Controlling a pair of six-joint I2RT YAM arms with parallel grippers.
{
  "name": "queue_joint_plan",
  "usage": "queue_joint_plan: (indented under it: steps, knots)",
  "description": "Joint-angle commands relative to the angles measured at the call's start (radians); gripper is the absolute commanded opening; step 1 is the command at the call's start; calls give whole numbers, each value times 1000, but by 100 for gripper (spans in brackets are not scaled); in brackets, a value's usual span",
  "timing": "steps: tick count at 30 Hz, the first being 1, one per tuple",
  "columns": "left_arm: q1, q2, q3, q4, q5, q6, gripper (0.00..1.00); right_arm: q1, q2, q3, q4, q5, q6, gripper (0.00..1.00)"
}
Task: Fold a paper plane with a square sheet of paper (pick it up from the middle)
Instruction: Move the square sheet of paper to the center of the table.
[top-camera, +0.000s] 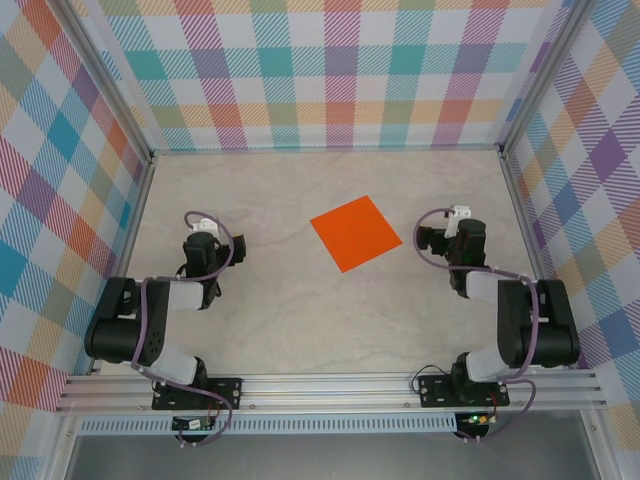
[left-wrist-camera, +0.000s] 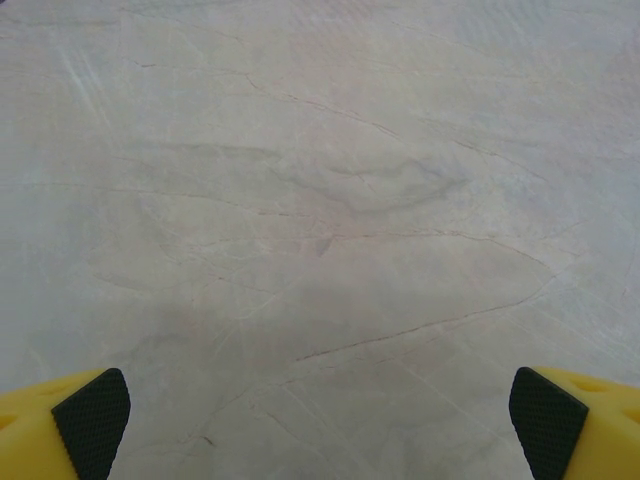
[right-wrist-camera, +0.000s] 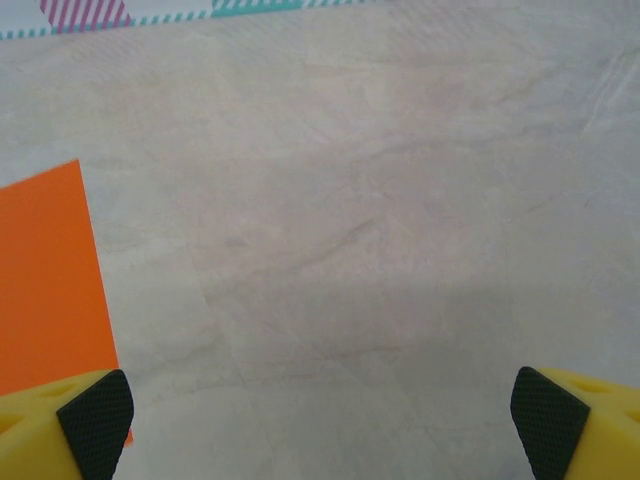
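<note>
The square sheet of paper (top-camera: 356, 232) lies flat on the marble-patterned table, bright orange and turned like a diamond, a little right of centre. Its edge also shows at the left of the right wrist view as an orange sheet of paper (right-wrist-camera: 48, 285). My left gripper (top-camera: 200, 240) rests over bare table well to the left of the sheet, and its jaws stand wide open (left-wrist-camera: 320, 425) with nothing between them. My right gripper (top-camera: 440, 240) sits just right of the sheet, also wide open (right-wrist-camera: 322, 425) and empty. No paper plane is in view.
Checked walls (top-camera: 320, 70) close the table on the left, back and right. A metal rail (top-camera: 330, 390) with both arm bases runs along the near edge. Bare tabletop (top-camera: 300, 310) lies between the arms and in front of the sheet.
</note>
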Motion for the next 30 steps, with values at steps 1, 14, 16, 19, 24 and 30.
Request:
queue_joint_plan:
  steps: [1, 14, 16, 19, 24, 30]
  knots:
    - [8, -125, 80, -208, -80, -76, 100, -5, -87, 128, -248, 6, 69, 100]
    - [8, -447, 342, -1036, 46, -377, 100, 148, 239, 724, -959, -339, 486, 100]
    - [8, -475, 361, -1086, 54, -362, 100, 194, 311, 790, -968, -385, 527, 100]
    - [8, -503, 361, -1105, 56, -373, 100, 264, 416, 894, -1009, -374, 566, 100]
    - [8, -503, 371, -1116, 113, -358, 100, 358, 578, 1066, -1090, -339, 590, 100]
    - [7, -504, 364, -1116, 119, -355, 100, 410, 714, 1222, -1191, -271, 617, 100]
